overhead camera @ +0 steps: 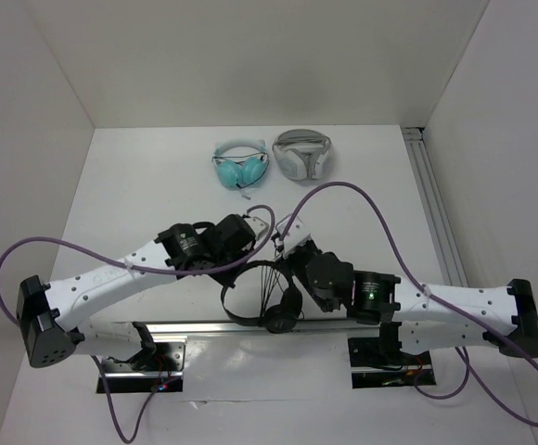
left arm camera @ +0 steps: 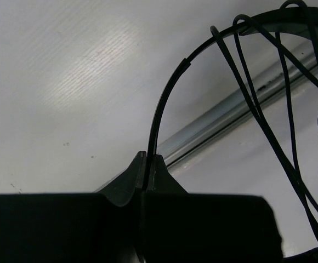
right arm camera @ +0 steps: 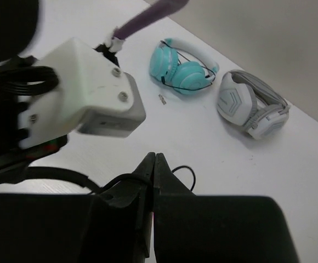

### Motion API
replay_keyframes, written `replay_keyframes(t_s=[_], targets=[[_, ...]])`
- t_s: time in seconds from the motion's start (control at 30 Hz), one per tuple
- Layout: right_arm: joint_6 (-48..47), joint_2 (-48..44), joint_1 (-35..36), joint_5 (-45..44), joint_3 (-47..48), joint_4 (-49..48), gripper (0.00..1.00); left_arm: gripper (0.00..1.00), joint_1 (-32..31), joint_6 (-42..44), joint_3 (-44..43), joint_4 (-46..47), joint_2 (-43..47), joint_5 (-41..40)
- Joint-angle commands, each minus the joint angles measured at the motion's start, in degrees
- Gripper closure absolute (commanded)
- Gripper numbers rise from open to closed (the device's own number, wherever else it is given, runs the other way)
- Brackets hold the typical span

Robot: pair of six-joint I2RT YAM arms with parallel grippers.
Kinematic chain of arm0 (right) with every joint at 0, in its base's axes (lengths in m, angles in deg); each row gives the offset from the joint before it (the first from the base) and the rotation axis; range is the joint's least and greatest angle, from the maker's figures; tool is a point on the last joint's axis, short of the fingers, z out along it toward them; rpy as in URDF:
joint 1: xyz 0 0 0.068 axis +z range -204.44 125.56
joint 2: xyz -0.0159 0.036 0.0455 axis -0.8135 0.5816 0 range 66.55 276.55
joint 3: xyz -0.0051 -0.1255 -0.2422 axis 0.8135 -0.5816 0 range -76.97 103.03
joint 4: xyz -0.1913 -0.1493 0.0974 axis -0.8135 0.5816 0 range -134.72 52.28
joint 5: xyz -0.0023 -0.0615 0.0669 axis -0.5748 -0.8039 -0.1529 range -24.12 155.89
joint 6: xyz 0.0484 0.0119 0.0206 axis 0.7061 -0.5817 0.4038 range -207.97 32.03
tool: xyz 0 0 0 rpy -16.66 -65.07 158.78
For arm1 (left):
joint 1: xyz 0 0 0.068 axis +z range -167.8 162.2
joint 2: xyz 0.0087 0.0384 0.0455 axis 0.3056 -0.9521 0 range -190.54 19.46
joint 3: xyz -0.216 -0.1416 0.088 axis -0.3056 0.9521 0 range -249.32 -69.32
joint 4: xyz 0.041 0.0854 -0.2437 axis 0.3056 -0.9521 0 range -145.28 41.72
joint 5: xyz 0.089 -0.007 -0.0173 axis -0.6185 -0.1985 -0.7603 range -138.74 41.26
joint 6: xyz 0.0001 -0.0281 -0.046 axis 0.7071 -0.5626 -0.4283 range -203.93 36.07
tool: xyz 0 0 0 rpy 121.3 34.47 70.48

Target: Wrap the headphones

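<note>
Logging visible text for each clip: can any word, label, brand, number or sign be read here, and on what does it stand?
No text can be read in any view.
The black headphones, teal headphones and white-and-grey headphones show no legible brand.
The right arm's joint shows a green light, no characters.

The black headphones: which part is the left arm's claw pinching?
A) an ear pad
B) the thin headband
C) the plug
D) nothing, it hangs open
B: the left wrist view shows the left gripper shut on the thin headband of the black headphones, which curves up out of its fingers.
</note>
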Motion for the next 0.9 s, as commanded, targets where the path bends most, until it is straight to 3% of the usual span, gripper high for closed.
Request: replay_keyframes(t_s=[0.0,0.17,0.53,0.87], targets=[[-0.1,-0.55,-4.98,3.94,-1.75,-2.41,0.97,1.0,-5.03,1.64,-2.73,-2.76,3.26,2.6],[1.67,-1.07,-7.02,9.91,-2.99,-2.41,0.97,1.0,-9.08,0.41,-5.98,-6.98,7.31,0.33],[3.33,0.77,-10.08,20.2,-7.11,-8.64,0.95,1.0,-9.09,-0.64,-11.43,-10.95,13.02,-4.25],[8.6,2.26,-23.09,47.68,-5.98,-9.16,0.9,1.0,-9.09,1.72,-19.86,-12.08,13.55,-5.05]])
